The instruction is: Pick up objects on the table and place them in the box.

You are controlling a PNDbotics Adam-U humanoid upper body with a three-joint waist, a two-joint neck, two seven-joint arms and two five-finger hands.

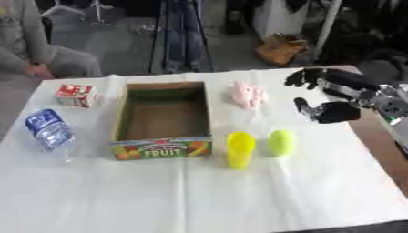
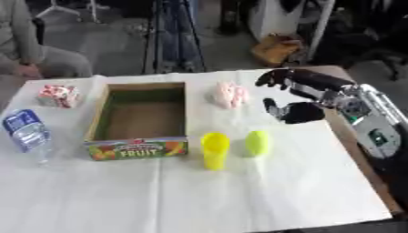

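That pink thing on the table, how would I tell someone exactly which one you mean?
Find the open cardboard box marked FRUIT in the middle of the white table. Just past its far right corner lies a pale pink lumpy object. It is the only pink item; the yellow cup and yellow-green ball lie nearer the camera.

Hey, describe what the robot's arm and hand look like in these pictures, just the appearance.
Only the right arm shows, entering from the right. The right hand is black, with dark fingers and a thumb. Behind it the forearm is silver-grey metal with black sections and a small green mark on its casing. The left hand is not in view.
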